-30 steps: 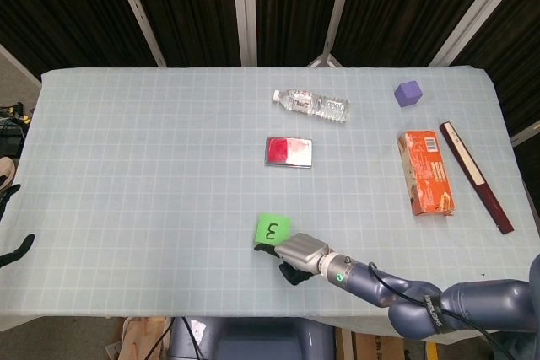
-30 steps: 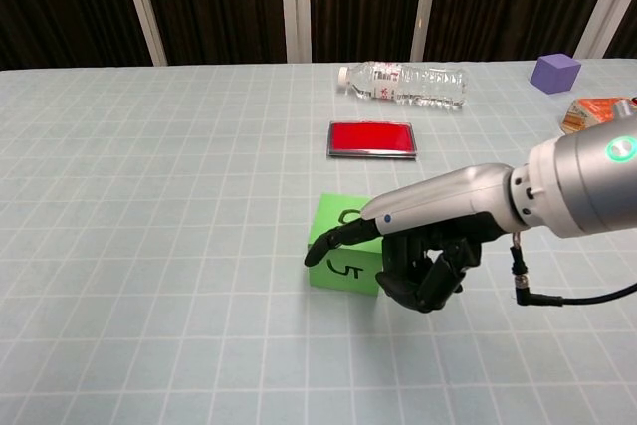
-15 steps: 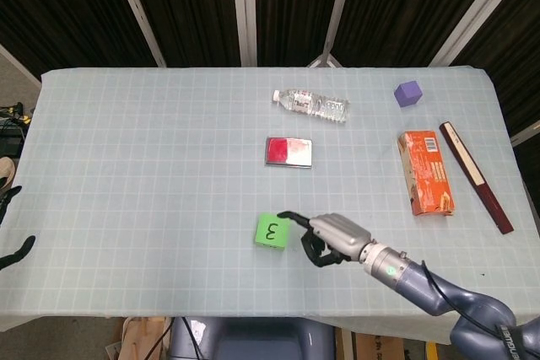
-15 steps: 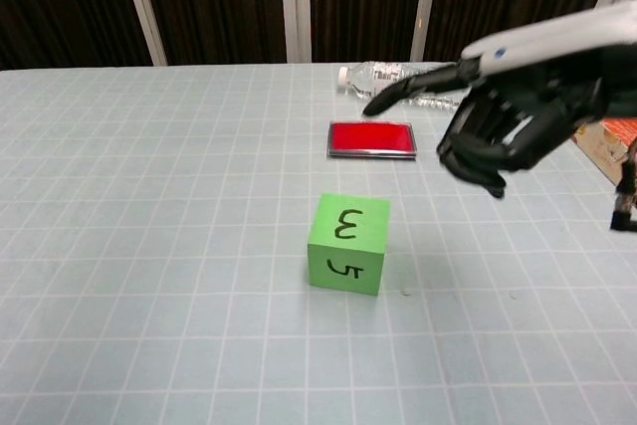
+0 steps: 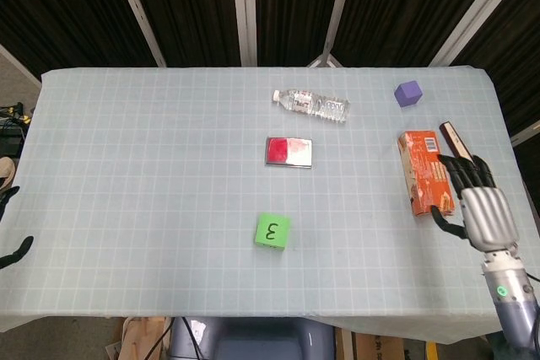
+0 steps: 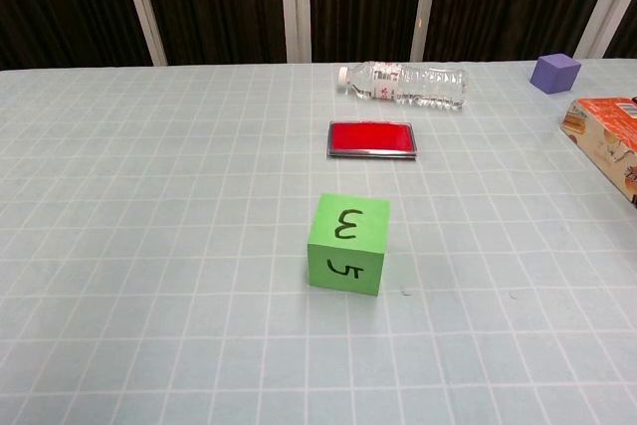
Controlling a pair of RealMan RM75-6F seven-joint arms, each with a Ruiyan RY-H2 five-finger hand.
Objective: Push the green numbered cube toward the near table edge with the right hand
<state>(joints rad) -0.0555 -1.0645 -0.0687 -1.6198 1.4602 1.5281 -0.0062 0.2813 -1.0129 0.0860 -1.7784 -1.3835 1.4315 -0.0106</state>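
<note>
1. The green cube (image 6: 348, 243) sits alone on the gridded table (image 5: 126, 166), showing "3" on top and "5" on its near face.
2. Beyond the cube lies a red tin (image 6: 371, 138); farther back, a clear bottle (image 6: 403, 85) lies on its side, label unreadable.
3. Well right of the cube, the right hand (image 5: 479, 205) hovers, fingers spread, empty, beside an orange box (image 5: 425, 172); print illegible.
4. Left hand (image 5: 13, 252): only a dark tip shows at the frame edge, state unclear.

The green numbered cube (image 6: 348, 243) sits near, its top showing 3. Beyond it lies a red tin (image 6: 371, 138), then a water bottle (image 6: 403, 84); far right, a purple cube (image 6: 554, 73) and an orange carton (image 6: 607, 135).
</note>
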